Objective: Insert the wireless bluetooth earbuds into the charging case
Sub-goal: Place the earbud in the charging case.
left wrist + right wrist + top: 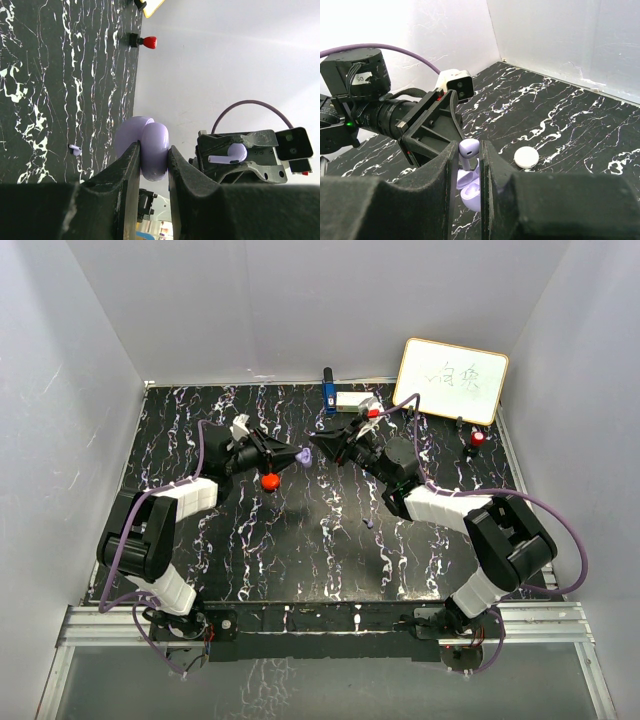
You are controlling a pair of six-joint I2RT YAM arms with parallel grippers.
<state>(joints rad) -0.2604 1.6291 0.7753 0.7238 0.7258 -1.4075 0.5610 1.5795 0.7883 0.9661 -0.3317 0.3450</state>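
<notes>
The left gripper [153,150] is clamped on an open lilac charging case [150,134], holding it clear of the black marbled table [300,560] near the middle of the workspace; facing it nose to nose, the right gripper [468,152] is pinched tight on a lilac earbud [230,154], its stem turned toward the case's open shell and just beside it; whether stem and case touch cannot be told from here; a second earbud [75,149] lies loose on the table, well apart from both grippers, on the right arm's side; a red puck [270,480] sits on the table just beside the left gripper as seen from overhead, and a white puck [526,157] lies beyond the case in the right wrist's view; a whiteboard [452,380] leans at the far right corner, a red-capped object [478,438] near it.
</notes>
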